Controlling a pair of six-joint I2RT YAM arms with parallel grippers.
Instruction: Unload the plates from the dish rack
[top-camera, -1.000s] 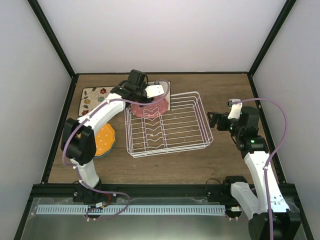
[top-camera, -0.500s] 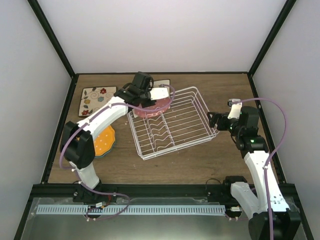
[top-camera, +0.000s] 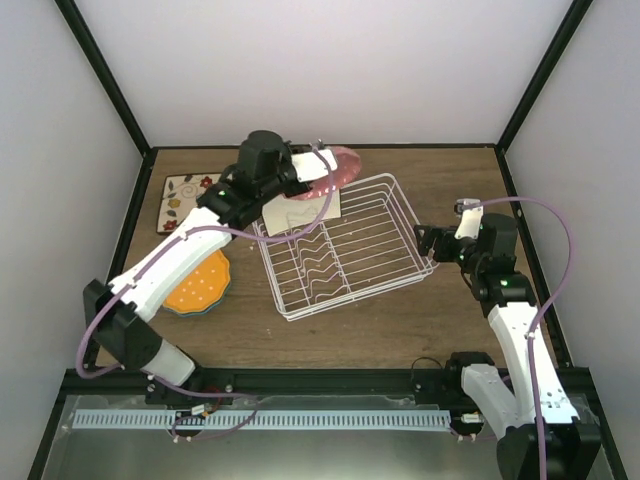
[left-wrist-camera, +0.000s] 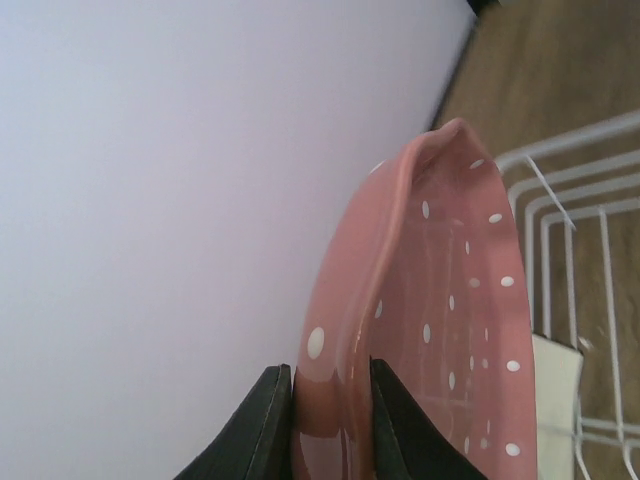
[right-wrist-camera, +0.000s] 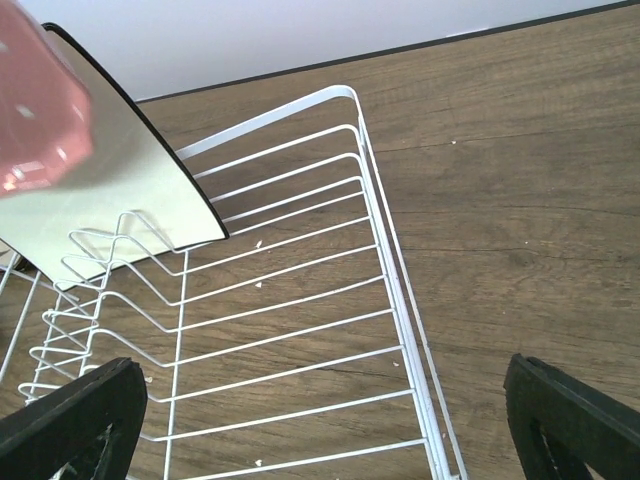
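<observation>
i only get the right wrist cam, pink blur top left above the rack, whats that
Observer: That is the pink plate, white-dotted, pinched by its rim in the left gripper.
Operator: is it out of the rack
Observer: The top camera shows it raised over the far edge of the rack, above the wires. As far as I can tell, no prong touches it.
Operator: where do the unloaded ones sit
Observer: On the table left of the rack: an orange plate nearer the arms, and a floral square plate toward the far left corner.
</observation>
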